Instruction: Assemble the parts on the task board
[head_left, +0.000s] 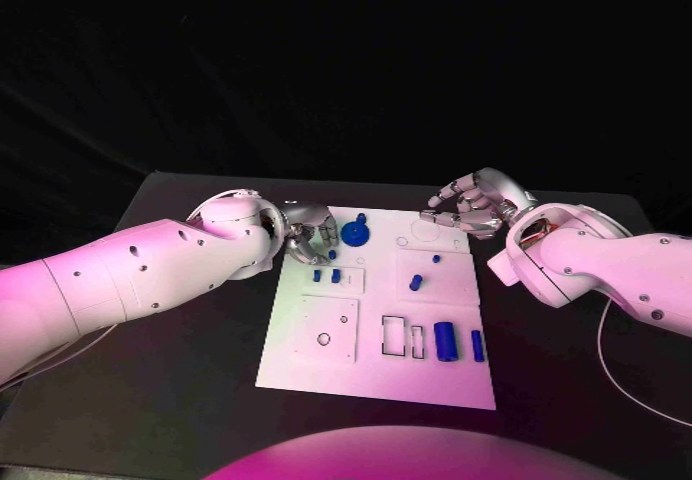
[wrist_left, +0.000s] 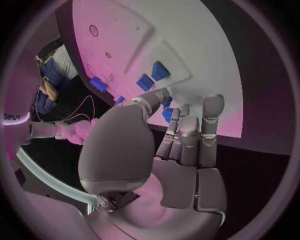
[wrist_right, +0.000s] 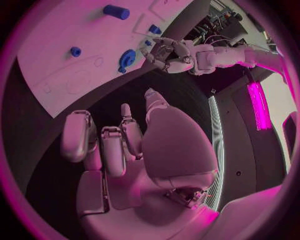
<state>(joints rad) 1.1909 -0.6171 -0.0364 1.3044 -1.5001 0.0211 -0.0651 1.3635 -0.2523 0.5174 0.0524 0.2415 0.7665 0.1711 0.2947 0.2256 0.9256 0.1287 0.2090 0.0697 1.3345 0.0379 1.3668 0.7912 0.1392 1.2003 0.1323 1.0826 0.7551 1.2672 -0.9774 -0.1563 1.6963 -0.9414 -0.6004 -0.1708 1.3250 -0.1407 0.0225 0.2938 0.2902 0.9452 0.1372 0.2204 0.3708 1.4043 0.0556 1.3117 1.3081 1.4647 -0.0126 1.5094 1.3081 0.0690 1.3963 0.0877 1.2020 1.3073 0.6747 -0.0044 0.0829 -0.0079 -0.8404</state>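
The left robot hand (head_left: 306, 236) is hovering at the far left corner of the white board (head_left: 378, 380), its fingers curling inward; from the wrist camera nothing is showing inside them, though whether a fingertip is touching a piece I cannot tell. Just beside that hand, a round blue piece with a knob (head_left: 356, 236) is sitting on the board's far edge. The right robot hand (head_left: 470, 206) is hanging over the far right corner of the board, fingers bent in loosely and holding nothing. Between the two hands, faint circular outlines are showing on the board. Nearer the robot, two small blue blocks (head_left: 327, 274) are standing side by side in a raised square on the left half, and two small blue pegs (head_left: 417, 281) are resting on the right half. Closer still, a larger blue cylinder (head_left: 446, 340) and a slim blue bar (head_left: 477, 345) are lying just beside empty rectangular outlines. The board itself is lying in the middle of the dark counter (head_left: 173, 200), both white arms reaching in from the sides.
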